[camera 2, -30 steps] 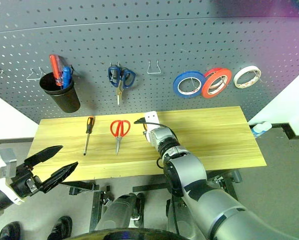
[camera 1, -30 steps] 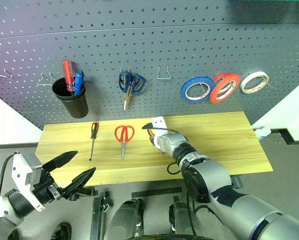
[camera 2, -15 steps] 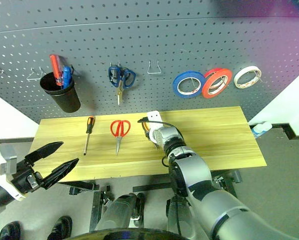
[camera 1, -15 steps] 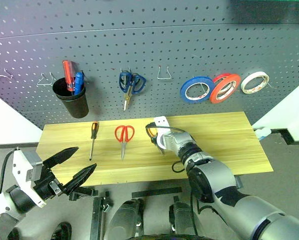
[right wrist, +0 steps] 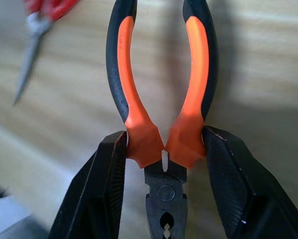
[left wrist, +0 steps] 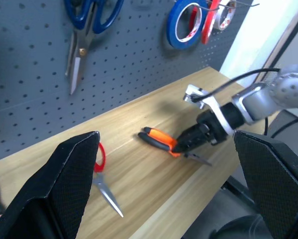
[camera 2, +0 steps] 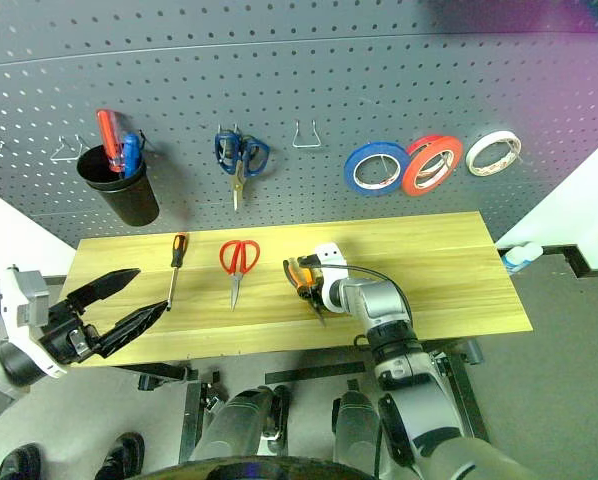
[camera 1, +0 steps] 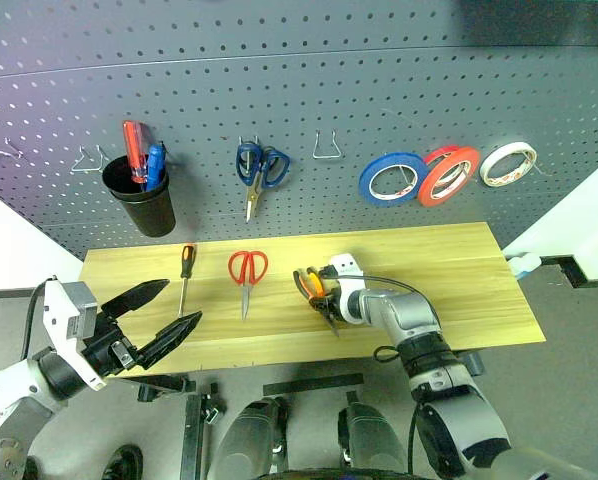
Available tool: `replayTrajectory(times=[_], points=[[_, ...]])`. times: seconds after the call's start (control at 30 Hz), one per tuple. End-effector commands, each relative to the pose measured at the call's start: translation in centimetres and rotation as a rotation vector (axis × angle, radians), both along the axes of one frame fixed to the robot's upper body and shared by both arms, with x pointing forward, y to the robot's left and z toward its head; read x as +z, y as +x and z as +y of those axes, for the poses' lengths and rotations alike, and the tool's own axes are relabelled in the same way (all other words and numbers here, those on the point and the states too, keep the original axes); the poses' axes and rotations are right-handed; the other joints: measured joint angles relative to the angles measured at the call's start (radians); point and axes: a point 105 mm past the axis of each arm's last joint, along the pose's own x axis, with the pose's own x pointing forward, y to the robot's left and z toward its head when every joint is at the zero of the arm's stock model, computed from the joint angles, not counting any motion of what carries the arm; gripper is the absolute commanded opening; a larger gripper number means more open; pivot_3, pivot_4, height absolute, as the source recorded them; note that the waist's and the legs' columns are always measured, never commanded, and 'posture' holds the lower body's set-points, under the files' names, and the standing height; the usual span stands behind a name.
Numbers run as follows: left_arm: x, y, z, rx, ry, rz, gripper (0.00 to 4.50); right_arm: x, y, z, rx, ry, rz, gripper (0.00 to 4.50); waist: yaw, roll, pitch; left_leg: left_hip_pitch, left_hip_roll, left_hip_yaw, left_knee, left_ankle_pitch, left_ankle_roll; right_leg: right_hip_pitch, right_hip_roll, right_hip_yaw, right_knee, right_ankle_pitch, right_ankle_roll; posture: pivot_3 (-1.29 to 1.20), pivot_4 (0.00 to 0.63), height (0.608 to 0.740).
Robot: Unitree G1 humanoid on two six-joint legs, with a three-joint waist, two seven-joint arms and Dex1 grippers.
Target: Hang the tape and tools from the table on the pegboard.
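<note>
The big dark grey pegboard [camera 1: 299, 100] fills the wall at the back. It has rows of little holes and thin metal hooks. Below it stands the long wooden surface [camera 1: 459, 270].

A black cup [camera 1: 141, 206] hangs on the pegboard at the left, with a red and a blue handle sticking out of it. The blue-handled scissors [camera 1: 260, 172] hang near the middle. At the right hang three rolls side by side: the blue tape [camera 1: 391, 178], then a red-orange roll [camera 1: 449, 173] that overlaps it, then a white roll [camera 1: 509, 163].

The left gripper [camera 1: 159, 313] hangs by the front left edge of the surface. Its jaws are wide and hold nothing.

The right gripper [camera 1: 326, 297] is over the middle of the surface. Its jaws are closed on the pliers [right wrist: 161, 114], one finger on each side, just where the orange handles meet the metal head. The handles spread out away from the gripper.

The red scissors [camera 1: 247, 275] lie flat on the surface, just to the left of the pliers. The slim screwdriver [camera 1: 186, 275] lies further left, near the left gripper.
</note>
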Motion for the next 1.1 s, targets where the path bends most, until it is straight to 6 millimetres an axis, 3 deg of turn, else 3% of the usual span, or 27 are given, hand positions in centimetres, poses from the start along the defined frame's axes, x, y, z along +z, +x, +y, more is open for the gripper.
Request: replayTrajectory(times=[0.03, 0.17, 0.3, 0.7, 1.1], points=[[0.2, 0.3, -0.3, -0.027, 0.01, -0.019, 4.5, 3.2, 0.5, 1.2, 0.074, 0.08, -0.17, 2.02, 0.001, 0.0, 0.0, 0.0, 0.0, 0.0, 0.0, 0.0, 0.0, 0.0, 0.0, 0.0, 0.0, 0.0, 0.0, 0.11, 0.144, 0.723], [0.2, 0.7, -0.3, -0.035, 0.006, -0.024, 4.5, 4.4, 0.5, 0.5, 0.067, 0.117, -0.257, 2.02, 0.002, -0.001, -0.001, 0.0, 0.0, 0.0, 0.001, 0.0, 0.0, 0.0, 0.0, 0.0, 0.0, 0.0, 0.0, 0.1, 0.137, 0.723], [0.1, 0.9, -0.2, -0.04, 0.018, -0.025, 4.5, 6.9, 0.7, -0.4, 0.032, 0.248, -0.383, 2.02, 0.002, -0.002, -0.001, 0.0, 0.0, 0.0, 0.001, 0.001, -0.002, 0.001, 0.0, 0.0, 0.0, 0.0, 0.0, 0.09, 0.117, 0.723], [0.8, 2.3, 0.2, -0.074, 0.004, -0.051, 4.5, 10.4, 0.2, -3.5, -0.035, 0.39, -0.662, 2.02, -0.002, -0.006, -0.008, 0.0, 0.0, 0.0, 0.004, 0.003, -0.005, 0.0, 0.001, 0.0, 0.004, 0.0, 0.001, 0.04, 0.059, 0.723], [1.9, 3.7, -0.3, -0.109, -0.038, -0.087, 4.5, 14.8, 0.1, -3.1, 0.001, 0.483, -0.895, 2.02, -0.008, -0.012, -0.064, 0.001, 0.002, 0.001, 0.011, 0.005, -0.008, 0.001, 0.004, 0.0, 0.012, 0.0, 0.0, -0.01, 0.002, 0.723]])
